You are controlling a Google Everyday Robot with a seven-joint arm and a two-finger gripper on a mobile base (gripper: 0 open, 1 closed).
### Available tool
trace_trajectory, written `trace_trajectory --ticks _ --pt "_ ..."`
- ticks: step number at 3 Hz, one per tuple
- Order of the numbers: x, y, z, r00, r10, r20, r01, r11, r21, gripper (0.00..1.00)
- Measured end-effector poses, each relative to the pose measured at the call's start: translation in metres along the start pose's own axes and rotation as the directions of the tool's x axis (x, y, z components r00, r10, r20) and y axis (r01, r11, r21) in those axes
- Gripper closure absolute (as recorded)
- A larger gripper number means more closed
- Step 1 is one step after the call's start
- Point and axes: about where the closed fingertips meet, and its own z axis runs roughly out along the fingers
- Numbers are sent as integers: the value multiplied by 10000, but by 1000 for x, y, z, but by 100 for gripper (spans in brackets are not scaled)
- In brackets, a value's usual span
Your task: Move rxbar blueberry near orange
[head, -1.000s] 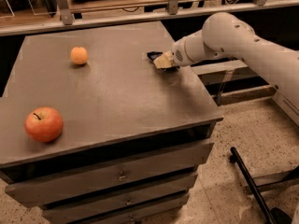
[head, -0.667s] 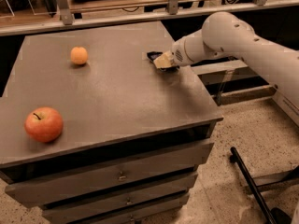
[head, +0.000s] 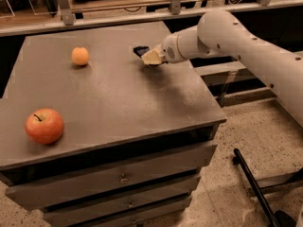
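Arm stretches in over the right edge of the table [head: 118, 103], forearm sloping down leftward, with the gripper [head: 149, 58] near the back edge, jaws closed on the rxbar blueberry [head: 140, 50], well apart from the orange [head: 80, 56] toward the back-left corner.

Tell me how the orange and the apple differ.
The orange is smaller than the apple. The orange is plain; the apple is redder, with a stem. The orange sits far back, the apple near front. Both are round, on the table. The claw is back right.
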Motion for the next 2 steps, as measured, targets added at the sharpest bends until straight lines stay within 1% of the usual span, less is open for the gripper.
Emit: trace_trajectory --ticks 1,2 --pt "-43 37 13 9892 -895 1161 1018 9893 -1046 100" --pt "-69 64 26 9731 -1735 1518 1946 9712 -1374 100"
